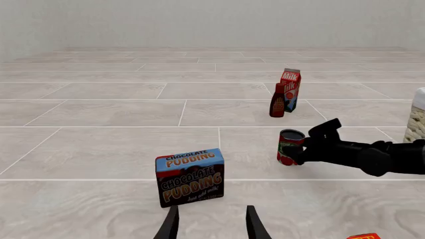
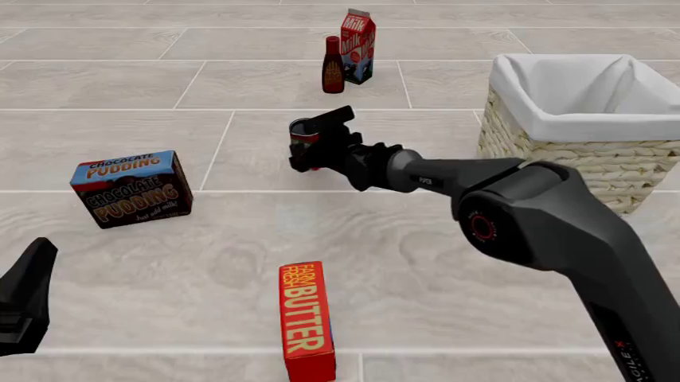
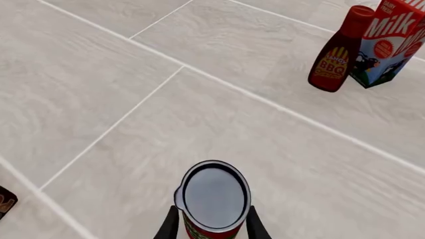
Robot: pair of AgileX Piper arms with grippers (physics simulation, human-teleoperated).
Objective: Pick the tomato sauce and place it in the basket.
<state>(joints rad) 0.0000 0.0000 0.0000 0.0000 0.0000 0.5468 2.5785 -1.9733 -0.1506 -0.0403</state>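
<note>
The tomato sauce (image 2: 302, 135) is a small red-labelled tin with a dark grey top, standing in the middle of the tiled floor. My right gripper (image 2: 317, 143) reaches in from the right and is shut on it, one finger on each side. In the right wrist view the tin (image 3: 214, 196) sits between the two fingers (image 3: 171, 226). From the left wrist view the tin (image 1: 289, 147) and the right gripper (image 1: 307, 147) show side-on. The wicker basket (image 2: 552, 163) with white lining stands at the right. My left gripper (image 1: 211, 226) is open and holds nothing, low at the near left.
A chocolate pudding box (image 2: 133, 189) stands at the left, just ahead of the left gripper. A red butter box (image 2: 306, 320) lies near the front. A dark BBQ bottle (image 2: 333, 66) and a milk carton (image 2: 358, 46) stand together at the back.
</note>
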